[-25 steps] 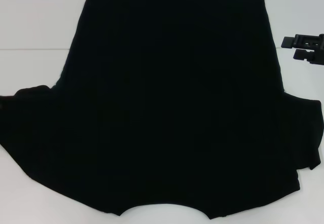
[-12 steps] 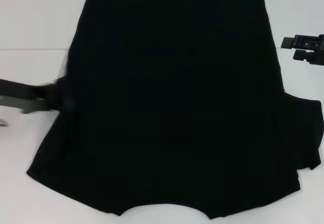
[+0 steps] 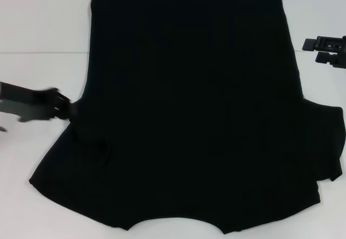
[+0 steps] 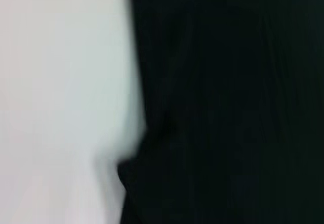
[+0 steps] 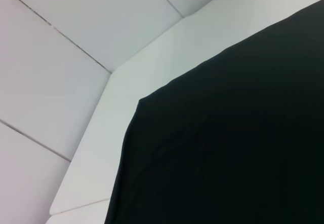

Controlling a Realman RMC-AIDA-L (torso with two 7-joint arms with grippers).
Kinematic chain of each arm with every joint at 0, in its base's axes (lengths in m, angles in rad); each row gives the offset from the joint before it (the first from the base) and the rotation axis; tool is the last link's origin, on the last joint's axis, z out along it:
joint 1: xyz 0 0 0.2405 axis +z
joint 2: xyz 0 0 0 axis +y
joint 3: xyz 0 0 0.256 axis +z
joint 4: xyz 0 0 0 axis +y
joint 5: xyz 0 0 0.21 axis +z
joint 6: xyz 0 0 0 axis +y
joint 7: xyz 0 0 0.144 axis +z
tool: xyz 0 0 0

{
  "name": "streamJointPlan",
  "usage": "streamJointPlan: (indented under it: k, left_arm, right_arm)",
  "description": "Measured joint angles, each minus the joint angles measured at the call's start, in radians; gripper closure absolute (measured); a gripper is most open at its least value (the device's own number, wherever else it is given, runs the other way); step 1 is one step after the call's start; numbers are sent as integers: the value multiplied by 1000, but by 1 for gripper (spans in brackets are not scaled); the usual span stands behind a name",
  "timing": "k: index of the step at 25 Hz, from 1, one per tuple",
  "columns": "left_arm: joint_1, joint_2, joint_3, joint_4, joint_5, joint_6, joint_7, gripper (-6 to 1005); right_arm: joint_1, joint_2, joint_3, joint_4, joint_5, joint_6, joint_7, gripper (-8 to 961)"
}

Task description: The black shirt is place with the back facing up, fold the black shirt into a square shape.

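Observation:
The black shirt lies flat on the white table, plain side up, and fills most of the head view. Its collar notch is at the near edge. My left gripper comes in from the left, its tip merged with the shirt's left edge. It is letting go of the left sleeve, which lies folded inward over the body. The right sleeve still sticks out flat. My right gripper hovers open beside the shirt's right edge, apart from the cloth. The left wrist view shows black cloth close up.
Bare white table surface shows to the left of the shirt and in a strip on the right. In the right wrist view, the shirt's hem corner lies near the table's far edge, with white wall panels behind.
My left arm has entered from the left and carried the left sleeve inward over the shirt body. The right gripper has stayed in place.

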Motion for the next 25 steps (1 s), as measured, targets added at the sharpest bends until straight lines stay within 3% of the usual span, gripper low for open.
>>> streamJointPlan:
  k: [5, 9, 13, 22, 25]
  left_arm:
    - [69, 12, -199, 15, -159, 84, 167, 734]
    - [115, 27, -302, -40, -313, 256, 491, 567]
    - [142, 7, -305, -49, -336, 292, 658, 432]
    - [134, 1, -300, -74, -337, 259, 648, 234]
    - [130, 0, -300, -79, -343, 252, 646, 51]
  right_arm:
    - [-4, -3, -5, 0, 0, -7, -4, 238]
    - [-6, -8, -11, -2, -26, -37, -30, 238]
    - [-4, -14, -8, -35, -130, -84, 5, 239]
    - [-42, -27, 7, -119, -350, -239, 205, 295]
    - [-53, -28, 15, -119, -395, -273, 216, 363]
